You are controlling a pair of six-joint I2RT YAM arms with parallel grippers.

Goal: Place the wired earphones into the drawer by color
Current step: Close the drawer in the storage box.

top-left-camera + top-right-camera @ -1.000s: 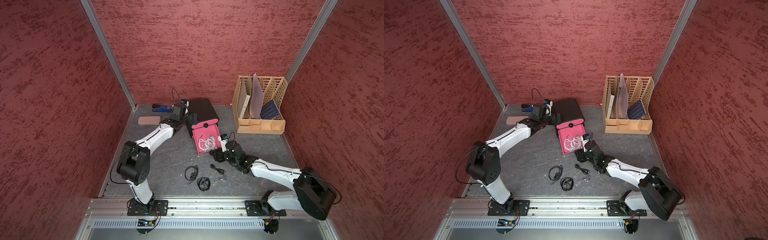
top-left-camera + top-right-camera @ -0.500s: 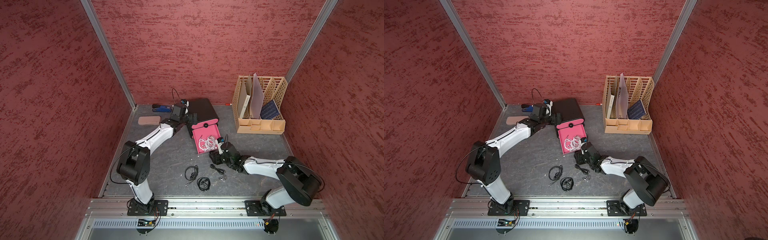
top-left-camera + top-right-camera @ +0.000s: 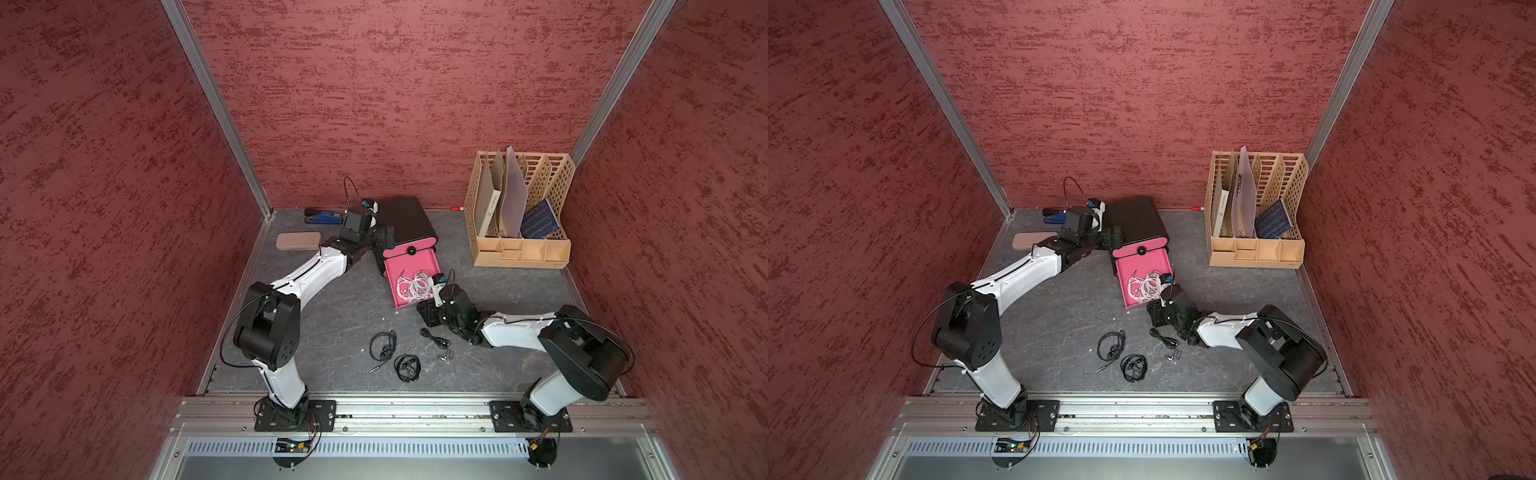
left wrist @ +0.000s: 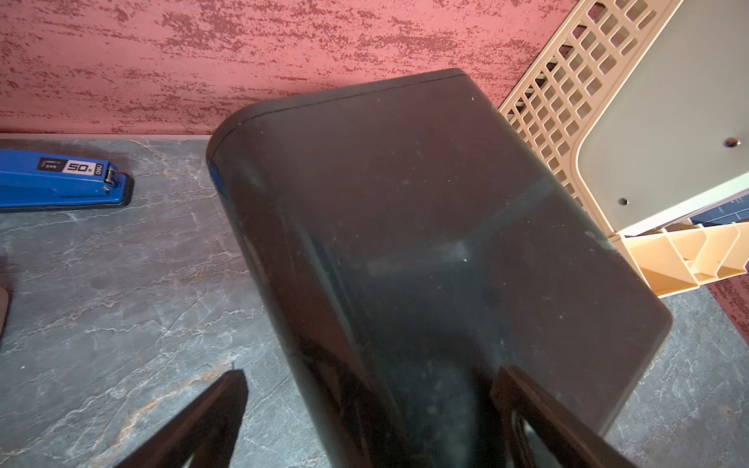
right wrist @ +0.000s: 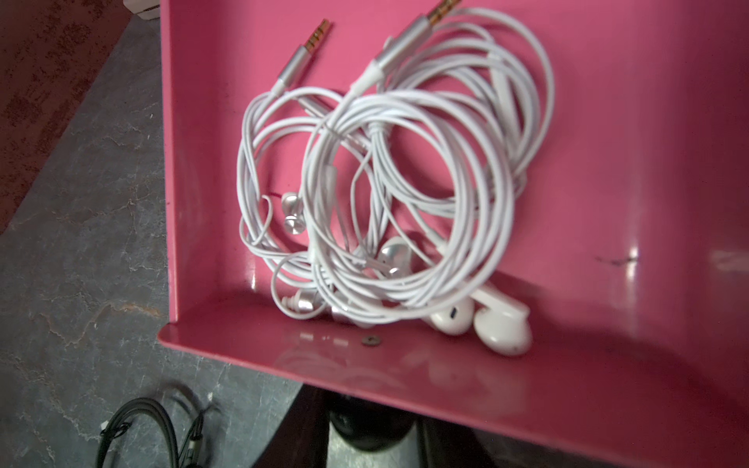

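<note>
Stapler sticker: the blue stapler (image 4: 60,178) carries a black-and-white label with "50" in large figures and "24/6" small beside it (a sideways mark at the label's end is not legible).
Folder edge: the white folder (image 3: 490,208) in the file rack (image 3: 557,174) bears print too small to read.
Booklet cover: the dark blue booklet (image 3: 539,219) shows pale rows of print, unreadable.

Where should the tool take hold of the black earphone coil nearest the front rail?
On the bundled loop of the black earphone coil, coming from straight above: it lies flat on the table, with its strands gathered in one ring.
</note>
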